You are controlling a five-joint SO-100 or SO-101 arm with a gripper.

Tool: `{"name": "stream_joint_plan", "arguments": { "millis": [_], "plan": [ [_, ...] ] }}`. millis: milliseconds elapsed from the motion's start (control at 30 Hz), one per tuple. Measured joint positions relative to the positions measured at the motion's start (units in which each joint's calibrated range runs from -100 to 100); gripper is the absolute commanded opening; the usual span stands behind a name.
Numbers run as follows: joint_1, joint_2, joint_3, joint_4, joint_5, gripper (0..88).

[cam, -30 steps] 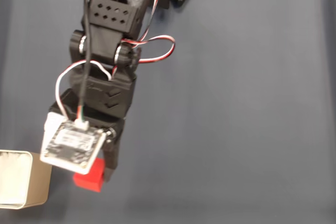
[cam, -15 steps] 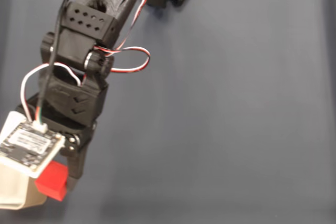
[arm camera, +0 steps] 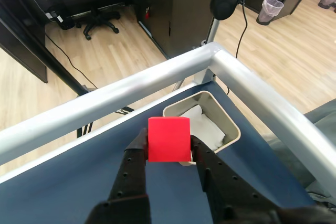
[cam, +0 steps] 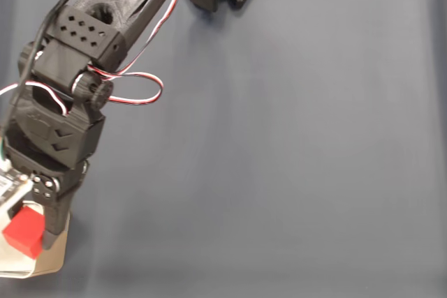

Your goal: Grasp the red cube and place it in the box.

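Now end effector (arm camera: 169, 148) grips the red cube (arm camera: 168, 139) (above the box (arm camera: 229, 127)).

Small matte cube (arm camera: 168, 139) is bright plain red, the fingers (arm camera: 134, 167) black plastic, the rounded square box (arm camera: 229, 127) beige with a white inside, the table (cam: 293, 158) solid dark blue.

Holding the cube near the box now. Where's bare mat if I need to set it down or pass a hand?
Bare mat runs right of the arm to the far edge. Crowded at lower left: the gripper holds the red cube by the box.
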Motion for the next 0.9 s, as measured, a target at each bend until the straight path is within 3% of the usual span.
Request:
{"name": "stream_joint_plan", "arguments": {
  "millis": [900],
  "plan": [
    [3.1,3.8,-2.5,-6.2,-2.0,7.1]
  ]
}}
